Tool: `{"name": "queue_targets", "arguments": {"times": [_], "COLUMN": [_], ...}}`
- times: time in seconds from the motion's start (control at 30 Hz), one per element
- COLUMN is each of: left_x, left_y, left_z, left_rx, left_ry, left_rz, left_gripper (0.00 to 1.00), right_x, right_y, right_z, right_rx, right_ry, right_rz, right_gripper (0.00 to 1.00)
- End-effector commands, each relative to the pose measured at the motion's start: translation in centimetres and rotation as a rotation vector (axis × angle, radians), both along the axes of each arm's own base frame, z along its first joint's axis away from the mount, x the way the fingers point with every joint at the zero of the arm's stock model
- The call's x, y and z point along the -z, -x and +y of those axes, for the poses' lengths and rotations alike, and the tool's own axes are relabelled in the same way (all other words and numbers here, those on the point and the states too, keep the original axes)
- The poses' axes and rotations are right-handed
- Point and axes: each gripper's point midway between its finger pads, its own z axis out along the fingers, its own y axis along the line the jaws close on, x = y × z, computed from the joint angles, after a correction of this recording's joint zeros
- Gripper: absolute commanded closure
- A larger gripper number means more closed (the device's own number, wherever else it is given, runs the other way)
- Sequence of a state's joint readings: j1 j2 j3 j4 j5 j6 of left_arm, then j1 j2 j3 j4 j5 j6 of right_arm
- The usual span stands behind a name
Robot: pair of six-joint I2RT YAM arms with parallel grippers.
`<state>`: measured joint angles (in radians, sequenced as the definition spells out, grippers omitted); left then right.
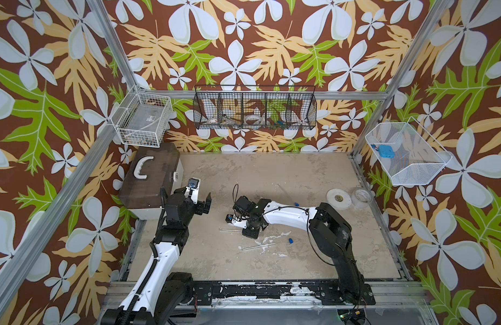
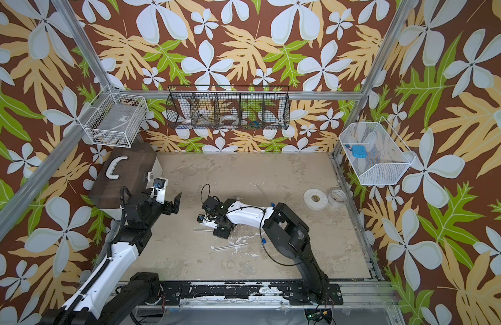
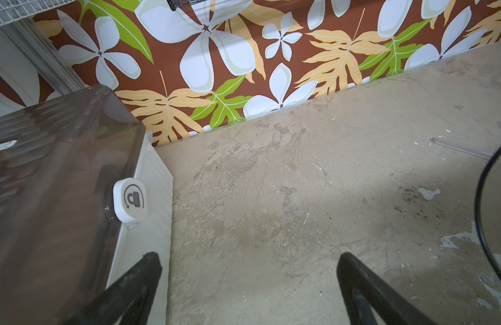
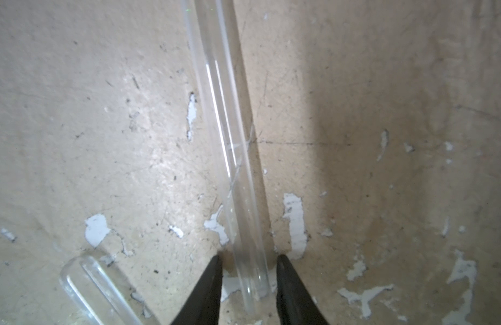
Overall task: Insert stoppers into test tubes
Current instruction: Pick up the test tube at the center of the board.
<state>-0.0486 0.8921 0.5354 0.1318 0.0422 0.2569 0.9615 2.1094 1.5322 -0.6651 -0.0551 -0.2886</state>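
Three clear test tubes lie on the table: one (image 1: pixel 228 230) (image 2: pixel 200 229) at my right gripper (image 1: pixel 242 229) (image 2: pixel 215 229), a second (image 1: pixel 256 247) nearer the front, a third (image 1: pixel 281 188) farther back. In the right wrist view my right gripper (image 4: pixel 247 263) straddles the tube (image 4: pixel 229 140) close to its end, open, with a thin gap on each side. The second tube's rounded end (image 4: pixel 94 287) lies beside it. Two blue stoppers (image 1: pixel 291 241) (image 1: pixel 297 203) rest on the table. My left gripper (image 1: pixel 204 204) (image 3: pixel 249 261) hangs wide open and holds nothing.
A brown-lidded case (image 1: pixel 150 180) stands at the back left, beside my left gripper. Two white tape rolls (image 1: pixel 339 198) (image 1: pixel 361 197) sit at the right edge. Wire baskets hang on the walls; the right one (image 1: pixel 412 168) holds a flat blue square object (image 1: pixel 386 150).
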Motion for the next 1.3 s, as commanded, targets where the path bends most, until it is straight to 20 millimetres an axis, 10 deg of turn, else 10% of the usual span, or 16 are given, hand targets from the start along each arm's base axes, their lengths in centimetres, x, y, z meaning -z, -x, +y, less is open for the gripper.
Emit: {"name": "queue_targets", "arguments": {"times": [0.0, 0.53, 1.27], "left_x": [-0.5, 0.0, 1.2], "left_y": [-0.1, 0.2, 9.9], "left_z": [-0.1, -2.5, -14.1], "left_rx": [0.005, 0.133, 0.976], "left_ry": [0.021, 0.079, 0.252], "left_rz": [-0.023, 0.017, 0.16], "left_gripper": [0.0, 0.0, 0.02], "right_x": [0.7, -2.0, -15.8], "right_y": [-0.2, -1.0, -0.9], "right_z": [-1.1, -1.8, -6.8], "right_rx": [0.015, 0.008, -0.096], "right_ry": [0.059, 0.033, -0.206], "right_rz": [-0.013, -0.088, -0.55], "right_gripper": [0.72, 0.82, 0.85]}}
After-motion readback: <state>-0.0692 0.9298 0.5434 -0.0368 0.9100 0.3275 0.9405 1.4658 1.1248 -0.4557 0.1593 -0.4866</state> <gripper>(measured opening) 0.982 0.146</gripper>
